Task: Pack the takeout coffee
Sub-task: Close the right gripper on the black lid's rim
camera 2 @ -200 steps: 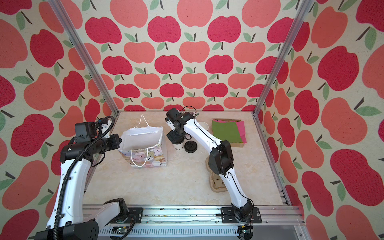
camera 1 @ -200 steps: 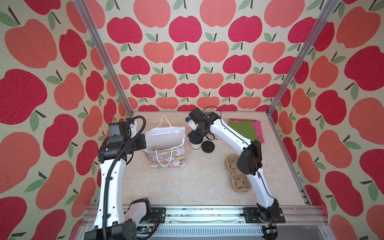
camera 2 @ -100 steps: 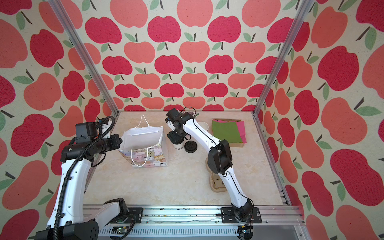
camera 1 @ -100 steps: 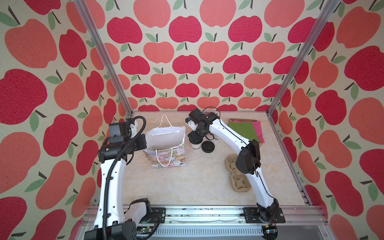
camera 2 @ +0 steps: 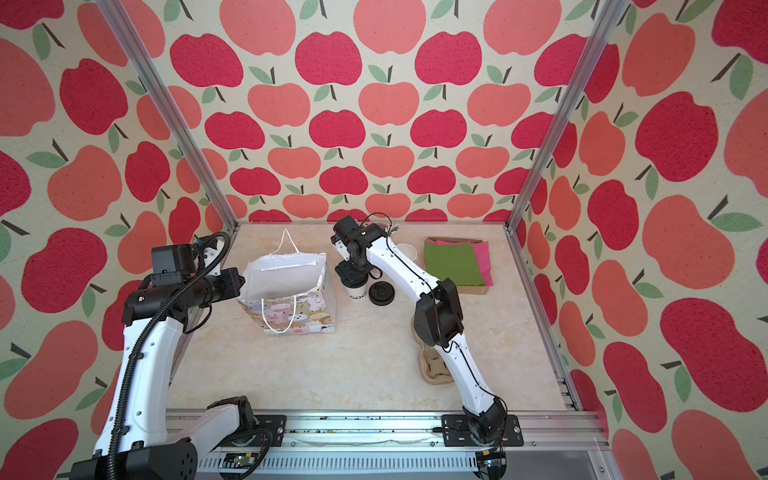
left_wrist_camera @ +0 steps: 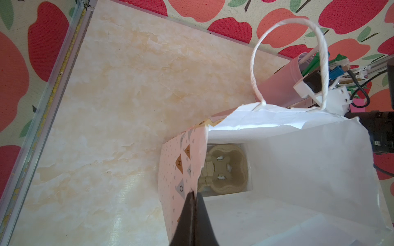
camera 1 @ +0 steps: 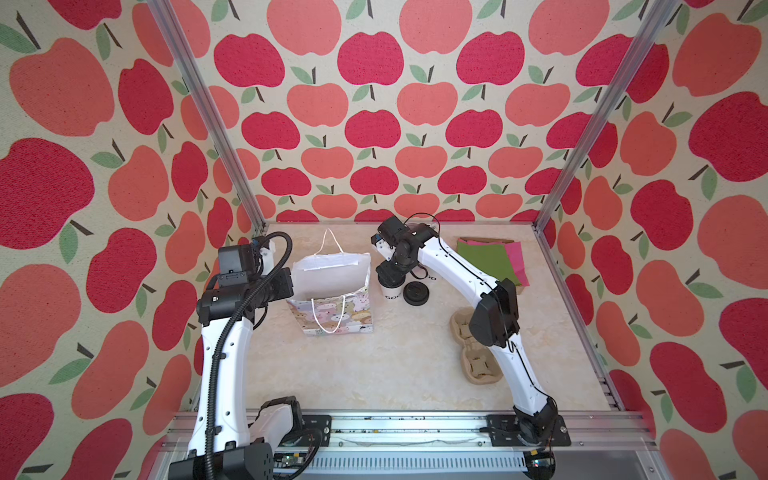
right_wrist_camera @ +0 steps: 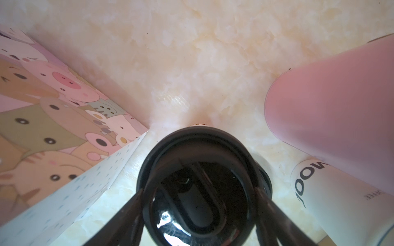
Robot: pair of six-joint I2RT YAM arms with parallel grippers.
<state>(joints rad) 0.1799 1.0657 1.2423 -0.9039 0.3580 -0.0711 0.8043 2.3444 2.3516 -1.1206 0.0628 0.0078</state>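
Note:
The takeout coffee point(camera 1: 391, 289), a white cup with black lettering and a black sip lid point(right_wrist_camera: 198, 170), stands upright just right of the gift bag point(camera 1: 332, 291). My right gripper point(right_wrist_camera: 198, 190) is straight above it, one finger against each side of the lid's rim. My left gripper point(left_wrist_camera: 194, 194) is shut on the bag's left rim and holds the mouth wide. A tan cup carrier point(left_wrist_camera: 226, 170) lies at the bottom of the bag point(left_wrist_camera: 298, 159).
A loose black lid point(camera 1: 416, 293) lies right of the cup. A pink holder point(right_wrist_camera: 330, 102) and a second white cup point(right_wrist_camera: 341, 198) stand close behind. Green and pink napkins point(camera 1: 490, 259) sit at the back right, and another tan carrier point(camera 1: 471, 353) lies under my right arm.
My right gripper's fingers have drawn in around the cup's lid, and that arm's elbow has shifted slightly. The left arm and the bag have not moved.

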